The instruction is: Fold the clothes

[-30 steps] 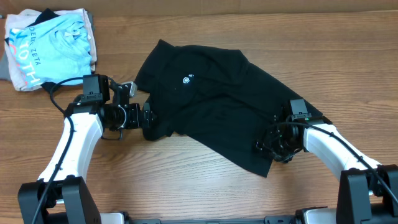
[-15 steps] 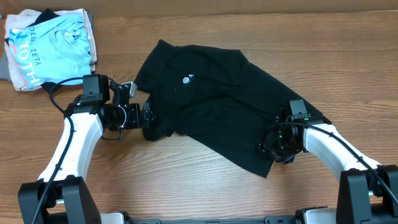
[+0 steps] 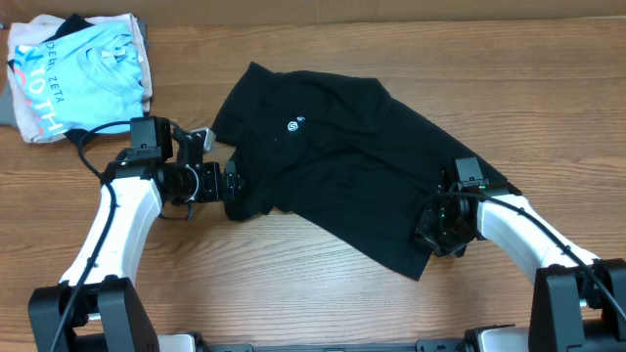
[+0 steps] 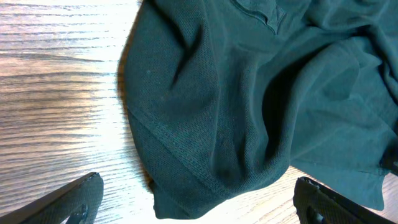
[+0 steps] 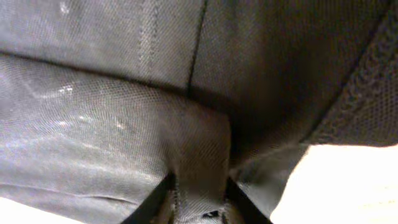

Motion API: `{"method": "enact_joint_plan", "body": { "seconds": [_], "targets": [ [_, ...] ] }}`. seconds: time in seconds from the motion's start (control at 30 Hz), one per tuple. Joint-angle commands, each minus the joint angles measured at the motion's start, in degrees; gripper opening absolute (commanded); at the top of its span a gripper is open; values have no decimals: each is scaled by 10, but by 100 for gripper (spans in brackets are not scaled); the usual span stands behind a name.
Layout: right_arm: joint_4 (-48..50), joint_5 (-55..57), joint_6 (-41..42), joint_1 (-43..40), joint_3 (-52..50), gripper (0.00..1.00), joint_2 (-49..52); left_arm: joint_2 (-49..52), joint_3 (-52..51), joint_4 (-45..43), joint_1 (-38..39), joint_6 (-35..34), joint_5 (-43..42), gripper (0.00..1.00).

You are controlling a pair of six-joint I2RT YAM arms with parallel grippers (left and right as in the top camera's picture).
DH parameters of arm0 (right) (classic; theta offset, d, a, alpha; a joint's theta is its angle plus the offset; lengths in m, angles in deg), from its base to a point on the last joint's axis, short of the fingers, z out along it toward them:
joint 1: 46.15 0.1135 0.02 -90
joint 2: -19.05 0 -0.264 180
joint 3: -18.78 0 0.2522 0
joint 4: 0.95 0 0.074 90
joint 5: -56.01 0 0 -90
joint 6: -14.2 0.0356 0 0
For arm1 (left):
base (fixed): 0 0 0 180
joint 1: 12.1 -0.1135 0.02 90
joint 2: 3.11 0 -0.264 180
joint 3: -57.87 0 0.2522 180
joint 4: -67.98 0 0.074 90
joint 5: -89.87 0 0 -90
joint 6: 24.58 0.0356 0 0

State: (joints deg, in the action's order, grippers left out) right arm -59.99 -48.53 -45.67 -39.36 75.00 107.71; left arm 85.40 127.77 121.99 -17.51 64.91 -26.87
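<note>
Clothes point(image 3: 333, 166): one black short-sleeved T-shirt of soft knit with a small white logo mark point(image 3: 293, 125).

- Right end effector point(image 3: 432, 230): fingers drawn in on a pinched ridge of cloth at the shirt's near edge. Black fabric fills the wrist view. The grip is judged set, or nearly so.
- Left end effector point(image 3: 233, 186): fingers wide apart, holding nothing. A rounded sleeve fold lies just ahead of them, between the tips, apparently untouched.
- Relation: the shirt's long axis runs from the left end effector across to the right one, so each arm has an end within reach. The bulk of the body lies beyond both.
- Condition: spread on the surface point(image 3: 293, 284) but rumpled, with deep creases and no fold made yet.
- Farther out, beyond the left end effector and well apart: a light blue shirt point(image 3: 83, 73), folded.
</note>
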Motion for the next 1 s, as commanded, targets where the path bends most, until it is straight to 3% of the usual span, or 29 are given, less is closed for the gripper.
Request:
{"method": "enact_joint_plan", "body": {
  "seconds": [0.0,0.23,0.47,0.97],
  "targets": [
    [5,8,4,0,0,20,1,3,14,-2,-6,-8,4,100],
    [-2,8,15,0,2,12,1,3,14,-2,-6,-8,4,100],
    [-71,10,14,0,57,4,1,3,14,0,-6,-8,24,100],
    [-254,51,10,-2,237,4,-61,3,14,20,-6,-25,32,100]
  ]
}}
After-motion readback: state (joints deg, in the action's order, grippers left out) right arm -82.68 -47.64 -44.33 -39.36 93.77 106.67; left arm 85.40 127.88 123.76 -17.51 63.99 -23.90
